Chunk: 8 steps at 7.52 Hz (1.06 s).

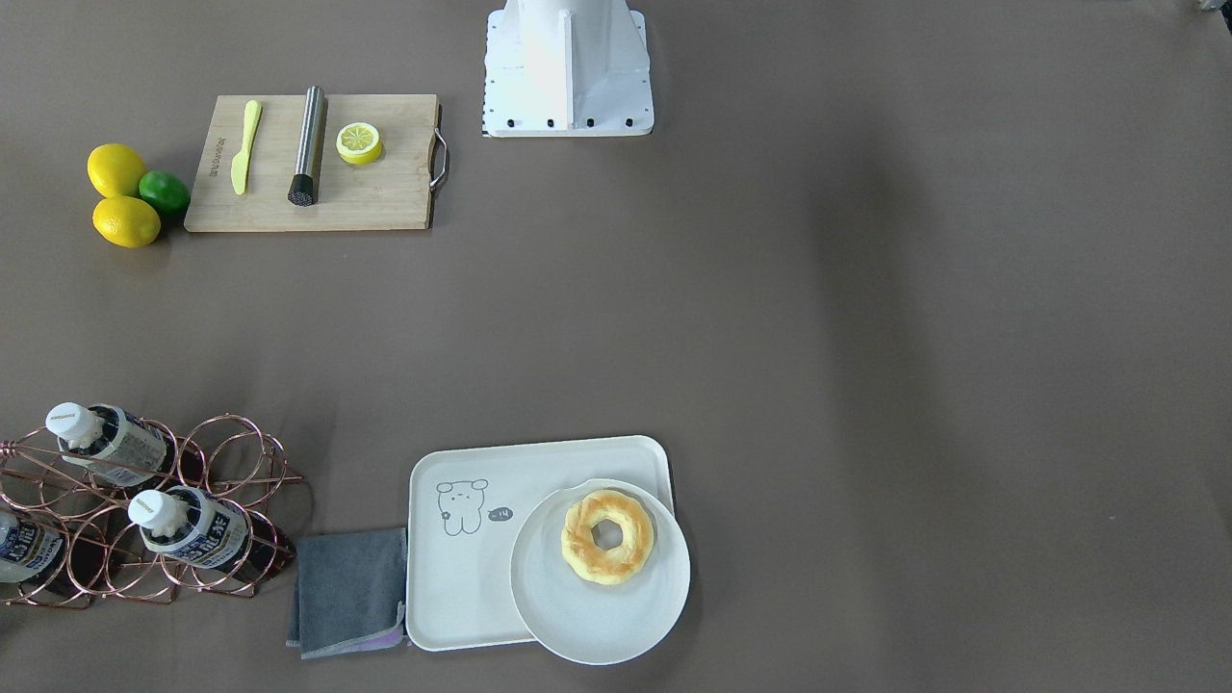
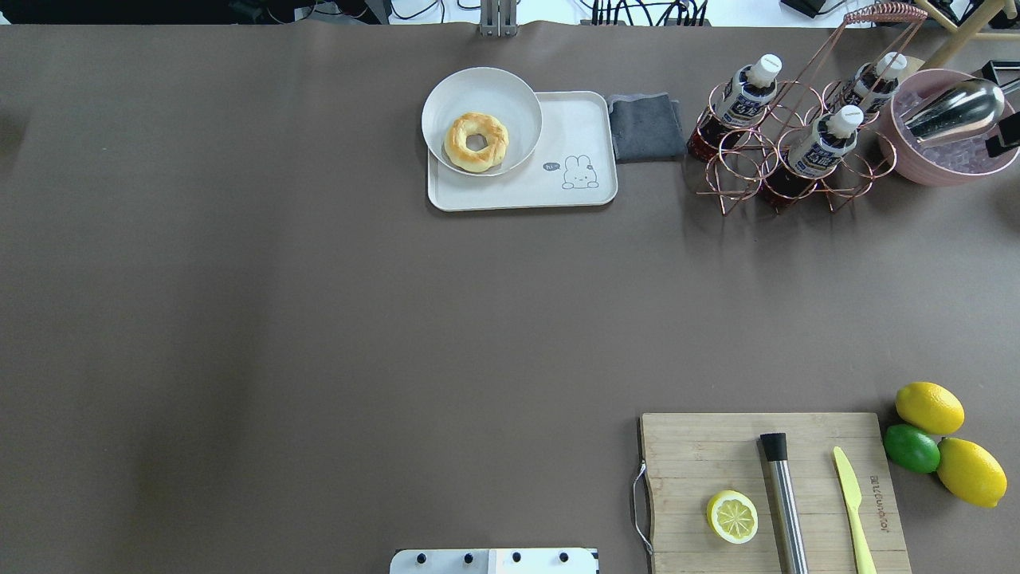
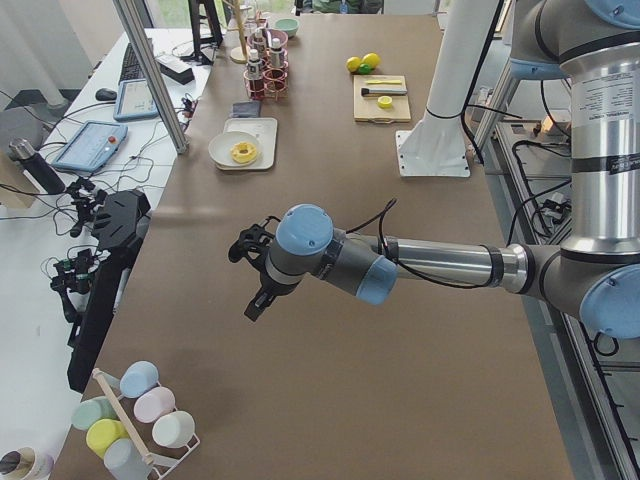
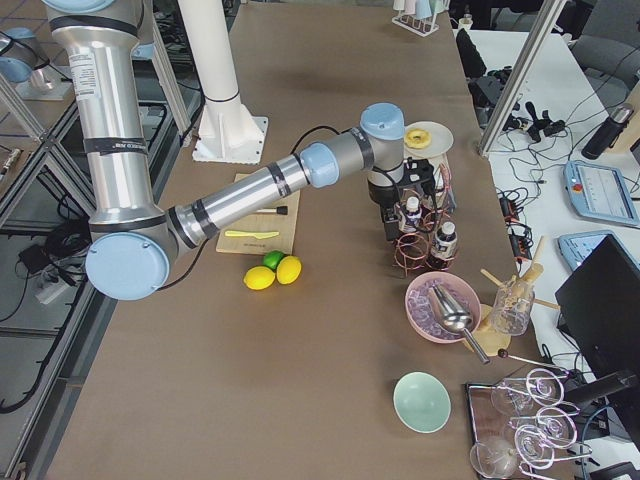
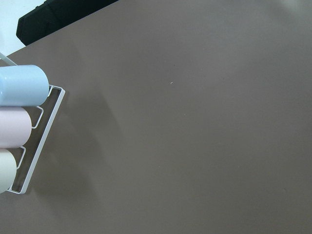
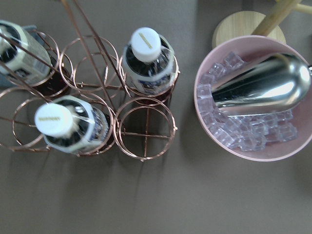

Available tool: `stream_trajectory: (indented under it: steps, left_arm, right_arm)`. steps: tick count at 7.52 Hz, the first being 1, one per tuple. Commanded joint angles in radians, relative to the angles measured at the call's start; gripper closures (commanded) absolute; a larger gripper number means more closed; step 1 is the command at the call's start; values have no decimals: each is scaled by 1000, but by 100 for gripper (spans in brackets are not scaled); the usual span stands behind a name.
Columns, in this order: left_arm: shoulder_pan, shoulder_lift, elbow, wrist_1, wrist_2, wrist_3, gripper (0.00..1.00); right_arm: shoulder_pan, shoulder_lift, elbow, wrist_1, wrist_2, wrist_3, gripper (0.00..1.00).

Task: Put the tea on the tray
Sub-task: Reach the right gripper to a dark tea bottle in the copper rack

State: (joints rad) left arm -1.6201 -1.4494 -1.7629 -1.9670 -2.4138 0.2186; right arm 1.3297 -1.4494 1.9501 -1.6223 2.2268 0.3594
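Note:
Three tea bottles (image 2: 745, 92) (image 2: 825, 143) (image 2: 872, 84) with white caps stand upright in a copper wire rack (image 2: 733, 151) at the table's far right. The right wrist view looks down on them (image 6: 146, 61) (image 6: 68, 126). The off-white tray (image 2: 558, 135) (image 1: 462, 577) lies left of the rack, with a white plate (image 2: 510, 96) and a doughnut (image 2: 476, 142) on its left part. My right gripper (image 4: 392, 228) hangs over the rack and shows in the exterior right view. My left gripper (image 3: 255, 300) hovers over bare table far from the tray. Both are open.
A grey cloth (image 2: 645, 126) lies between tray and rack. A pink bowl of ice with a metal scoop (image 2: 948, 119) stands right of the rack. A cutting board (image 2: 773, 494) holds a lemon half, a muddler and a knife, with lemons and a lime (image 2: 928, 438) beside it. Pastel cups (image 5: 19, 85) lie below the left wrist.

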Motion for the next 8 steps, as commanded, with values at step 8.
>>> stream_trajectory:
  steps: [8]
  left_arm:
    - [8, 7, -1, -39, -1, -4, 1]
  right_arm:
    - [-227, 162, -206, 378, -274, 515, 11]
